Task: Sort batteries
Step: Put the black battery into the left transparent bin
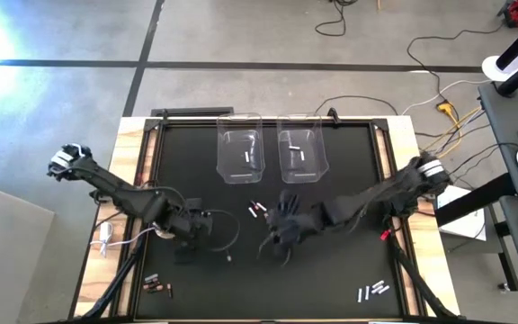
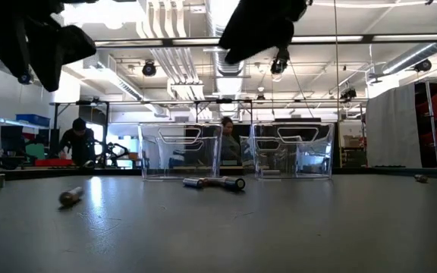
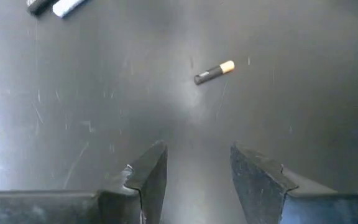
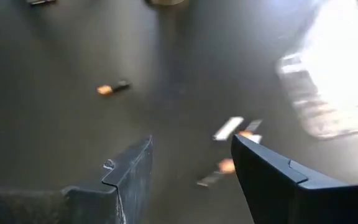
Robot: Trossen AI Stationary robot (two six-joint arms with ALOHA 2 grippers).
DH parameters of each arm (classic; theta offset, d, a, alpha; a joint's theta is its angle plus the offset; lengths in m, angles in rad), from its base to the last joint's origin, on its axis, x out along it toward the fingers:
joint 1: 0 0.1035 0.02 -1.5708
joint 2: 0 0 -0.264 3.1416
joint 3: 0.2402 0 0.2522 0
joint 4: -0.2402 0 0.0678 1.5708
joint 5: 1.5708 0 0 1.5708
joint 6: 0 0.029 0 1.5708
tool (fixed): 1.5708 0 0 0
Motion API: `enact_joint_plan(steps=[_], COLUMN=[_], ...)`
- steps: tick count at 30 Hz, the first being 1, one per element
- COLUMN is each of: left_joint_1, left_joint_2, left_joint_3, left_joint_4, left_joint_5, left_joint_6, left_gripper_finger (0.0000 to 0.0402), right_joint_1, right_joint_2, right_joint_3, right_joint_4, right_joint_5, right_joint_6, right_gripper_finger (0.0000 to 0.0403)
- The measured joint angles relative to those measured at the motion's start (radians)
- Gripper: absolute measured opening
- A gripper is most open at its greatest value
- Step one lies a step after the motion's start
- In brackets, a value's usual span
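Observation:
Batteries lie loose on the black mat: a small group near the middle, one dark battery with a copper end (image 3: 214,71), a group at the near left (image 1: 157,286) and a silvery group at the near right (image 1: 373,290). Of two clear bins (image 1: 241,153) (image 1: 301,153) at the far side, the left holds a white battery and the right holds two. My left gripper (image 3: 194,171) hangs open above the mat, left of centre (image 1: 205,225), the copper-ended battery ahead of its fingers. My right gripper (image 4: 191,168) hangs open over the middle (image 1: 284,232), close to the small group.
The mat has a raised black frame (image 1: 133,180) around it. A small red object (image 1: 385,234) lies near the right edge and a white object (image 1: 106,236) by the left edge. In the low view the bins (image 2: 180,152) (image 2: 293,150) stand behind the small middle group.

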Motion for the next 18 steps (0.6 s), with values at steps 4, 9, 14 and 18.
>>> enact_joint_plan(steps=[4,9,14,18], left_joint_1=[-0.045,-0.104,-0.159,-0.177], left_joint_2=[0.005,-0.004,0.0,0.003], left_joint_3=[0.0,-0.002,-0.002,-0.003], left_joint_4=[0.006,0.003,0.004,0.008], left_joint_5=[-0.051,-0.128,-0.182,-0.205], left_joint_6=[-0.027,-0.113,-0.182,-0.203], left_gripper_finger=[0.0154,0.0154,0.0154,0.0154], right_joint_1=[0.035,0.038,0.034,0.034], right_joint_2=[0.12,0.246,0.333,0.395], right_joint_3=[0.0,0.002,0.046,0.092], right_joint_4=[0.117,0.228,0.246,0.247], right_joint_5=[0.014,0.015,0.015,0.015], right_joint_6=[0.084,0.191,0.196,0.189], right_gripper_finger=[0.0212,0.0212,0.0212,0.0212])
